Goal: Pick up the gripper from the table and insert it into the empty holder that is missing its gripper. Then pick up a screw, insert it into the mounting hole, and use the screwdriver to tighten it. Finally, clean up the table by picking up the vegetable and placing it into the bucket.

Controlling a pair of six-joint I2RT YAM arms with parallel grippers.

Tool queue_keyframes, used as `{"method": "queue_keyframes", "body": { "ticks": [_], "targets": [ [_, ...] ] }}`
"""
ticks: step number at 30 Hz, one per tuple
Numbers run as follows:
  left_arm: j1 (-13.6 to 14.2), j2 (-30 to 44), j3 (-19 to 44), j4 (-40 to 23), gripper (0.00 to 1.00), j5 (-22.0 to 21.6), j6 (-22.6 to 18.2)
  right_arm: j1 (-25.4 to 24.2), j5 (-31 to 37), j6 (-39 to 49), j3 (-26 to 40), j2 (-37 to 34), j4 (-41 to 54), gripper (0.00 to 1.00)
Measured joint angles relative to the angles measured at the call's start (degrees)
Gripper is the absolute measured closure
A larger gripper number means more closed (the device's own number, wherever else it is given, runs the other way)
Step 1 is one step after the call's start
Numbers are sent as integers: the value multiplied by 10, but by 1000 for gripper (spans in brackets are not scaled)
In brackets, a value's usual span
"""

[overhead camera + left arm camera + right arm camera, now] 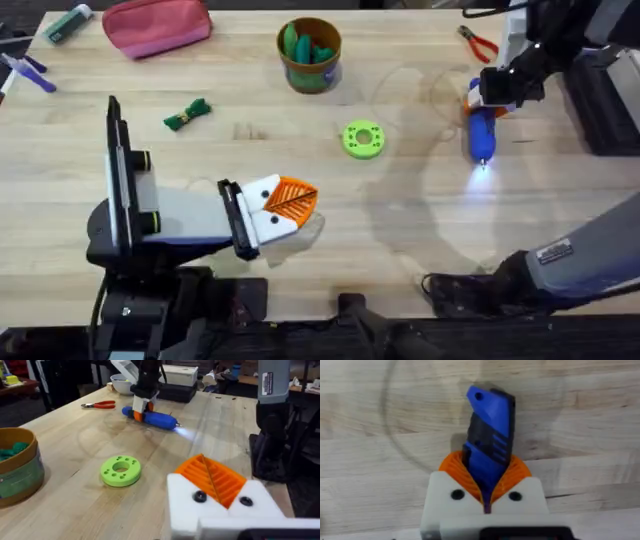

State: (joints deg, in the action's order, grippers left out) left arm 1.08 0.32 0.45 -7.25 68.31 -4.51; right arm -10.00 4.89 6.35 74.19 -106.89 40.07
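Right pincer [492, 92] pinches the screwdriver [482, 135] at right of frame; left pincer [290, 205] looks pressed together at lower centre.

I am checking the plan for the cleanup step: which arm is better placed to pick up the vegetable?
Probably the left. Its gripper sits nearer the vegetable, while the right gripper is closed on the screwdriver at the far side.

Bare wood lay open at the table's centre. The bright green round plastic disc [362, 139] stood there alone. At eleven o'clock from it sat the tan-brown round bucket [310, 56].
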Motion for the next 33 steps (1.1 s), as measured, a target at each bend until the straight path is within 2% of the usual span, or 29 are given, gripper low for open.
{"method": "queue_keyframes", "body": {
  "ticks": [13,17,24,33],
  "targets": [
    [0,0,0,0,980,0,0,5,0,12,15,1,13,975],
    [0,0,0,0,980,0,0,21,0,9,29,26,24,975],
    [0,0,0,0,980,0,0,85,-8,9,47,135,23,975],
    [0,0,0,0,980,0,0,198,-16,-19,50,270,-7,975]
  ]
}}
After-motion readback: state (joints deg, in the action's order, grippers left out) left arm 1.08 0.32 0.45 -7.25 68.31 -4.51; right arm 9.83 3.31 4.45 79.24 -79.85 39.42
